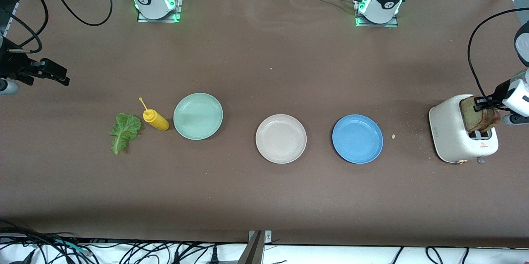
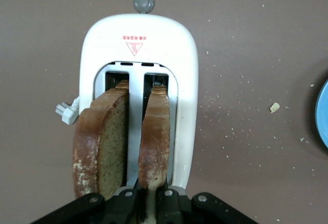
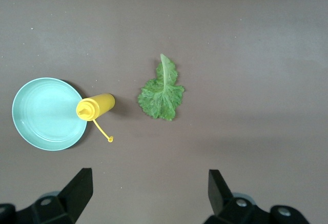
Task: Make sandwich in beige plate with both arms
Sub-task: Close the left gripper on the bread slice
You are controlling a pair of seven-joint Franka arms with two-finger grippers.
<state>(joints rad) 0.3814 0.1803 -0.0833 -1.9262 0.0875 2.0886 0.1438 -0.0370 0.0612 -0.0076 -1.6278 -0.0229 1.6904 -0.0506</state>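
Two slices of tan, brown-crusted bread stand upright in the slots of a white toaster (image 1: pixel 450 132) at the left arm's end of the table. My left gripper (image 2: pixel 152 190) is over the toaster and shut on the top edge of one slice (image 2: pixel 155 131); the other slice (image 2: pixel 105 142) stands free beside it. The beige plate (image 1: pixel 281 138) sits bare at the table's middle. A green lettuce leaf (image 1: pixel 123 131) lies flat toward the right arm's end. My right gripper (image 3: pixel 151 188) waits open and holds nothing, above the table by that leaf (image 3: pixel 162 92).
A yellow squeeze bottle (image 1: pixel 156 119) lies on its side between the lettuce and a mint-green plate (image 1: pixel 198 116). A blue plate (image 1: pixel 357 139) sits between the beige plate and the toaster. Crumbs (image 1: pixel 393 136) are scattered near the toaster.
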